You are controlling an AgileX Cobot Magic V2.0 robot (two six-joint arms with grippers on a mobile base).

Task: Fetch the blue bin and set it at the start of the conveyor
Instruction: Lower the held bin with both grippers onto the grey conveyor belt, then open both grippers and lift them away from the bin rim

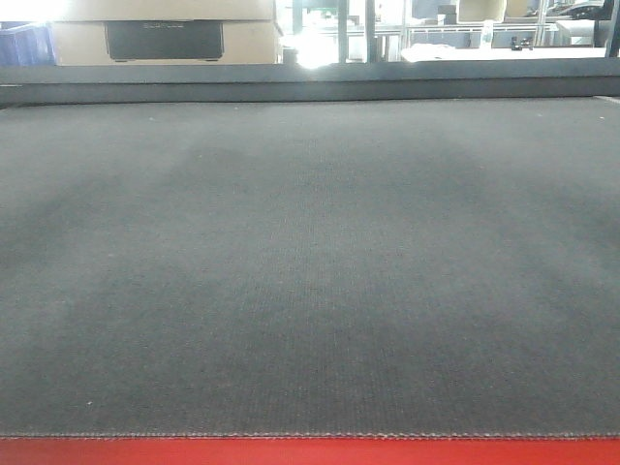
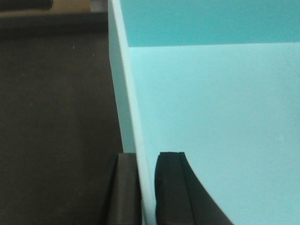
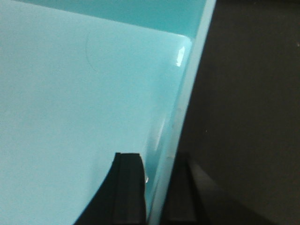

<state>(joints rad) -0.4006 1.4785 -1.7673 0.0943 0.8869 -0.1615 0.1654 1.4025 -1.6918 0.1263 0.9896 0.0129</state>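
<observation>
The blue bin (image 2: 211, 117) fills the left wrist view, a light turquoise tub seen from above its left wall. It also fills the right wrist view (image 3: 70, 93), seen from above its right wall. My left gripper (image 2: 147, 157) is shut on the left wall, one finger inside and one outside. My right gripper (image 3: 157, 159) is shut on the right wall the same way. The conveyor start (image 1: 310, 271) is a wide dark grey woven belt with a red strip (image 1: 310, 451) along its front edge. Neither the bin nor the grippers show in the front view.
A dark surface lies beside the bin in both wrist views (image 2: 56, 117) (image 3: 253, 93). A dark rail (image 1: 310, 82) runs along the belt's far edge. Beyond it stand a beige unit with a dark panel (image 1: 165, 39), a dark blue crate (image 1: 24, 44) and white tables (image 1: 504, 48).
</observation>
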